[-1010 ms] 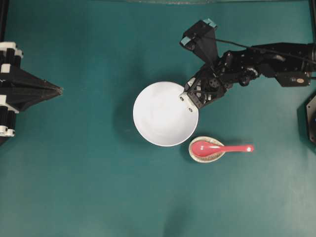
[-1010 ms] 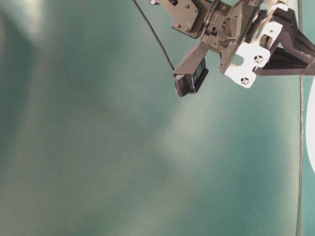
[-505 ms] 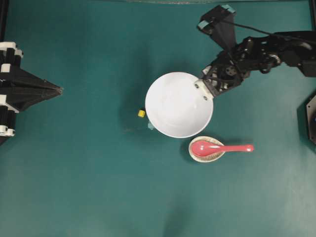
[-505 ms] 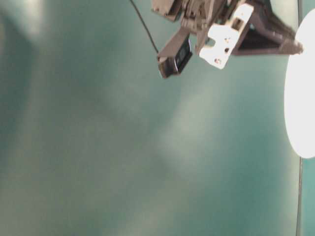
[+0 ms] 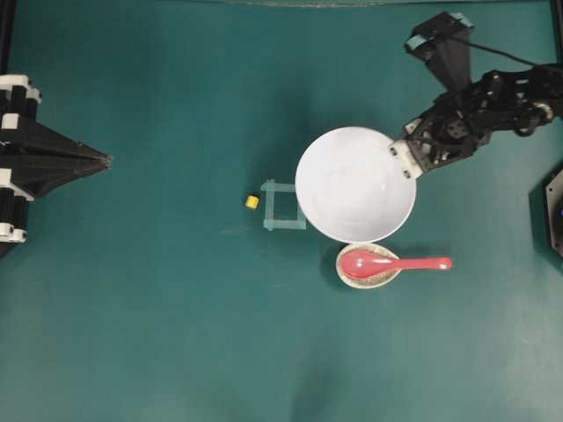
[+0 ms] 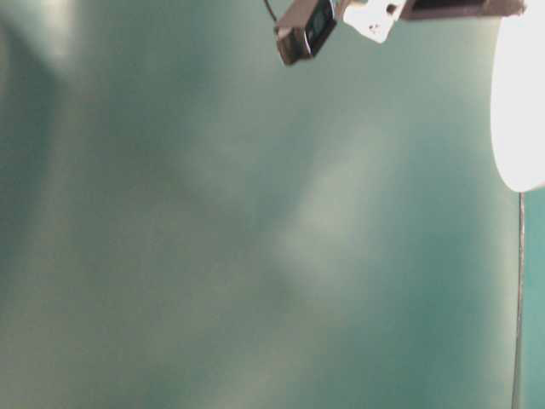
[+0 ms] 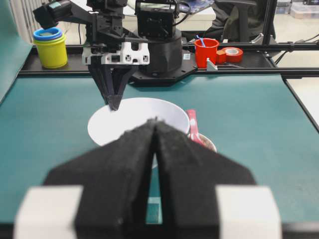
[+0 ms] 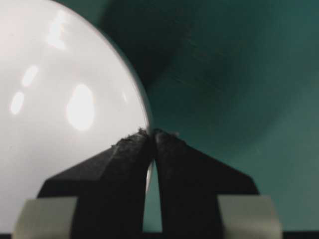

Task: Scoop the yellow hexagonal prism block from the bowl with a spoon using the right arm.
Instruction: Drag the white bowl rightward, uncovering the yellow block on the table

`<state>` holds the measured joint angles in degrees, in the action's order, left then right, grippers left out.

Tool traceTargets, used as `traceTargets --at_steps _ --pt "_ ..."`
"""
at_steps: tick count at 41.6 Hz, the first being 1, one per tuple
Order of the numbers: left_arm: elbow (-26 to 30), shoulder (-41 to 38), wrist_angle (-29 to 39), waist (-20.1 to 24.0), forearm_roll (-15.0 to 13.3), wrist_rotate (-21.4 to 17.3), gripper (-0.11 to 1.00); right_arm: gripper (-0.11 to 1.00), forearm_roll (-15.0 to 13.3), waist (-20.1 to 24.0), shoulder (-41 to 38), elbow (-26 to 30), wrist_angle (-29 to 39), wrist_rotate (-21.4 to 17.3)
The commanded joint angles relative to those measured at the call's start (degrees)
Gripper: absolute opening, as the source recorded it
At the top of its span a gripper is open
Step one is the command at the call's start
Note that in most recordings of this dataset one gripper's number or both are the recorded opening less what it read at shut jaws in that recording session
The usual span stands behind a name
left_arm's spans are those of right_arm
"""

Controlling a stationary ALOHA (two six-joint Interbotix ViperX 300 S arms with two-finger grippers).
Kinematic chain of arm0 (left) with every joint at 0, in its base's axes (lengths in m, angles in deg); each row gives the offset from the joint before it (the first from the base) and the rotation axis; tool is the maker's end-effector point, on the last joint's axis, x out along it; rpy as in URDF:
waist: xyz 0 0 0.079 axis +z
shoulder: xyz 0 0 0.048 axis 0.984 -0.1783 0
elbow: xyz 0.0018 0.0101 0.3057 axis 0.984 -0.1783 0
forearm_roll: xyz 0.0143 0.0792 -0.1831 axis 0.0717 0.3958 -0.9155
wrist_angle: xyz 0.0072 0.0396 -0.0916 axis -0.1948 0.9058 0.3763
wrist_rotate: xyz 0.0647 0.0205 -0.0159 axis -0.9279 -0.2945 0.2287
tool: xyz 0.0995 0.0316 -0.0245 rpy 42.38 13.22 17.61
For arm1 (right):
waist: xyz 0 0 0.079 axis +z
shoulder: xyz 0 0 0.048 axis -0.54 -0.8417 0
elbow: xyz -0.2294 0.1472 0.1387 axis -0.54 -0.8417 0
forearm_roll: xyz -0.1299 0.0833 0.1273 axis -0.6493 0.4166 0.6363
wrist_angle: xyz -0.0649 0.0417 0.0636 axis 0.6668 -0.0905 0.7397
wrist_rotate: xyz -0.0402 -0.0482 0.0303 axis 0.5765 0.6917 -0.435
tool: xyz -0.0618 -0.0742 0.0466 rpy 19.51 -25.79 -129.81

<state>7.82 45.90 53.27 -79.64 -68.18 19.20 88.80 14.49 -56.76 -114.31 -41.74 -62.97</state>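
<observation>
Judging from how things lie, the scooping itself is not yet begun, because the setup is not ready for it. Just over the large teal table (image 5: 141,334) the white bowl (image 5: 354,185) is held up on the right of the middle, and its inside looks empty in the overhead view. The right arm (image 5: 493,97) reaches in from the right side, and the right gripper (image 5: 400,156) has its fingers pressed together on the rim of the bowl; the right wrist view shows the two dark fingertips meeting exactly at the edge of the rim, so it is clenched on the bowl. The left gripper (image 7: 155,124) rests at the left border of the table, its fingers closed together with nothing between them.

Just below the bowl, the speckled spoon rest (image 5: 369,268) carries the pinkish-red spoon (image 5: 391,263), its handle pointing to the right; nobody touches it. A square of pale tape (image 5: 283,205) is on the table just beside the left edge of the bowl. The yellow hexagonal prism block (image 5: 252,202) lies on the bare table left of this tape, well apart from the bowl, not inside it.

The next move probably calls for keeping hold of the rim and moving the bowl further to the right. The block is outside the bowl, so a scoop from the bowl seems not possible as things stand.
</observation>
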Motion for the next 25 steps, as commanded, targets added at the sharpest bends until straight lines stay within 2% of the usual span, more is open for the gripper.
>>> traceTargets --at_steps 1,25 --pt "1.05 -0.44 -0.35 0.00 0.09 -0.09 0.00 0.07 0.09 -0.35 2.72 -0.35 -0.26 -0.26" --pt "1.05 -0.44 -0.53 0.00 0.09 -0.09 0.00 0.07 -0.79 -0.62 2.55 -1.67 -0.53 -0.35"
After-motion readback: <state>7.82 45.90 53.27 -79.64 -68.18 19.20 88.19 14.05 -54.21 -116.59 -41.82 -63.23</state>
